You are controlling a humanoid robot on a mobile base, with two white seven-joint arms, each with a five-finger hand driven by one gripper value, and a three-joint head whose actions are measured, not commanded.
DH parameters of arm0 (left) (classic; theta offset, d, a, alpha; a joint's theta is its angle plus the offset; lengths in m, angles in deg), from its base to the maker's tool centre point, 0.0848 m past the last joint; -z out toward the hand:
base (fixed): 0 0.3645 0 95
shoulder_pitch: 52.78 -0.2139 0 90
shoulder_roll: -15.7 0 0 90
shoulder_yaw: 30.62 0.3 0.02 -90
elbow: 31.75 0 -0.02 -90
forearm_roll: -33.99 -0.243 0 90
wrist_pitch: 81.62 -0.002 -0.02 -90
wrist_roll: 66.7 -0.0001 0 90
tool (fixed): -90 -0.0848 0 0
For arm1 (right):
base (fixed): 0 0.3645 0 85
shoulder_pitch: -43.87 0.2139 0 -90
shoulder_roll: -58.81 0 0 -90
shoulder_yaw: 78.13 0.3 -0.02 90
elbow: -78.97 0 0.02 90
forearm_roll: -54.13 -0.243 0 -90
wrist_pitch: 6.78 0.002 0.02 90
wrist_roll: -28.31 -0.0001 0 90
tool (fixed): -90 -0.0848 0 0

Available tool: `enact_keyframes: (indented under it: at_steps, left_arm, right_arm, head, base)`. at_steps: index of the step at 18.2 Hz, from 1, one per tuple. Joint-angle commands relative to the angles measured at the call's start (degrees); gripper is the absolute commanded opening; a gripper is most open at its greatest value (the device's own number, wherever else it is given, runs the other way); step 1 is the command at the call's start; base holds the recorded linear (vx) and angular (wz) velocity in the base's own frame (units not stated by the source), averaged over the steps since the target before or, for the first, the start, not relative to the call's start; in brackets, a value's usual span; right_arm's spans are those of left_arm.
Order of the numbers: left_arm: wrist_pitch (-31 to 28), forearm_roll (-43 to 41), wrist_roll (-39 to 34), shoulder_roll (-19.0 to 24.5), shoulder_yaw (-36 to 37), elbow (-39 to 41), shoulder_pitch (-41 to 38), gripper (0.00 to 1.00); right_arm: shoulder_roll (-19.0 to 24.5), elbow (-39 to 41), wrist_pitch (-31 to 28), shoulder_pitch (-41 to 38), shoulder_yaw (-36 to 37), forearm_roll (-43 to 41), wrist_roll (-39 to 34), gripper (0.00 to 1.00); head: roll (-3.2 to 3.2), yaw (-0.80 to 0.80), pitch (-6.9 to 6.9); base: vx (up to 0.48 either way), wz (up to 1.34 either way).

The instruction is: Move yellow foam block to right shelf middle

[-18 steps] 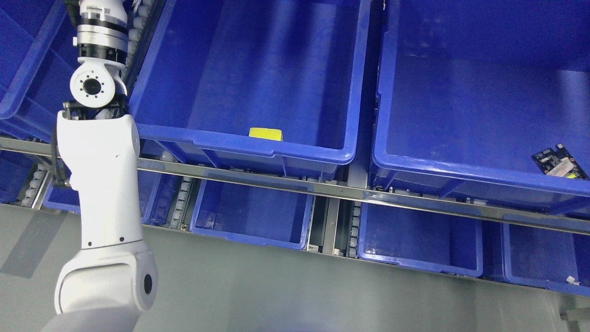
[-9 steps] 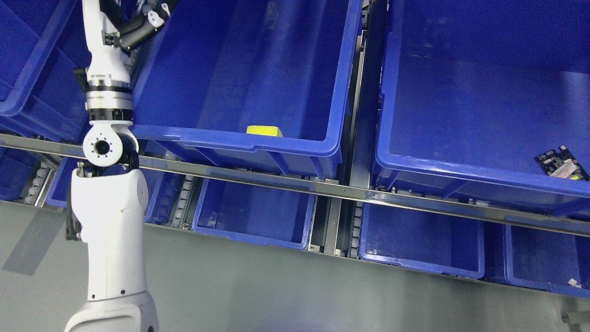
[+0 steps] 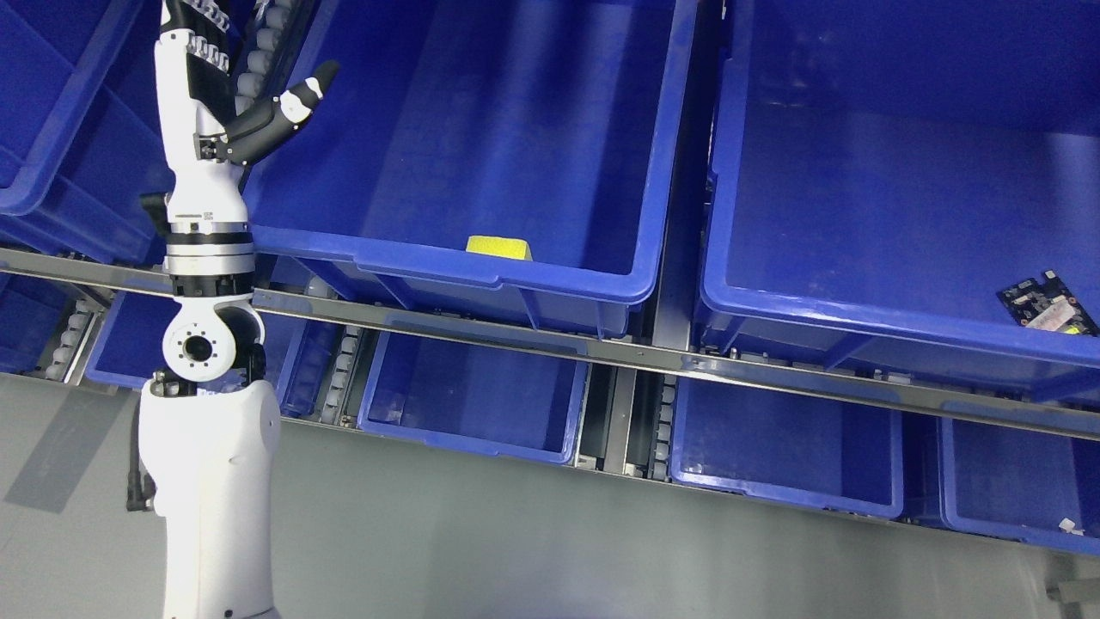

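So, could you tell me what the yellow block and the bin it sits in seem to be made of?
The yellow block looks like matte foam: soft, dull surface, though mostly hidden by the rim. The blue bin looks like glossy moulded plastic, with light glinting along its rounded rim.

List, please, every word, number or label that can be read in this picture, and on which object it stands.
No text can be read.
Circuit board in the right bin: its markings and white label are too small and blurred.
Left arm: small dark marks near the wrist, unreadable.
Yellow foam block: no print shows.
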Motion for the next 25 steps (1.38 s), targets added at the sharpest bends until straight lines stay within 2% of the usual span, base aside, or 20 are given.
enact_keyframes:
  at_steps: [1,8,14,18,25]
  left_arm:
    - [-0.2,-0.3,0.0,1.0,-0.1,6.4,3.9,1.0]
    - [-4.1,-0.3,0.1,1.0,-3.1,10.7,3.0,1.0]
    - [-2.8,0.4,-0.4,1.0,-7.4,10.7,-4.3,1.0]
    - [-1.6,5.2,-0.2,1.0,-13.0,10.6,-8.8,1.0]
    - [-1.6,13.1,0.1,1.0,-12.5,9.5,-13.6,1.0]
  right_arm:
    - [-1.0,1.0,0.1,-0.1,0.0,0.2,0.0,1.0]
    - [-1.0,1.0,0.0,-0.1,0.0,0.2,0.0,1.0]
    - [-1.0,1.0,0.1,-0.1,0.0,0.2,0.0,1.0]
    - [-1.0,1.0,0.0,-0.1,0.0,0.2,0.0,1.0]
    - [-1.0,1.0,0.0,-0.1,0.0,0.2,0.0,1.0]
  head:
    - [0.0,0.0,0.0]
    - [0.0,0.0,0.0]
    - [0.0,0.0,0.0]
    - [0.0,0.0,0.0]
    - [0.0,0.0,0.0]
  base:
    - [0.0,0.0]
    - [0.0,0.0]
    - [0.0,0.0]
    - [0.0,0.0]
    - [0.0,0.0]
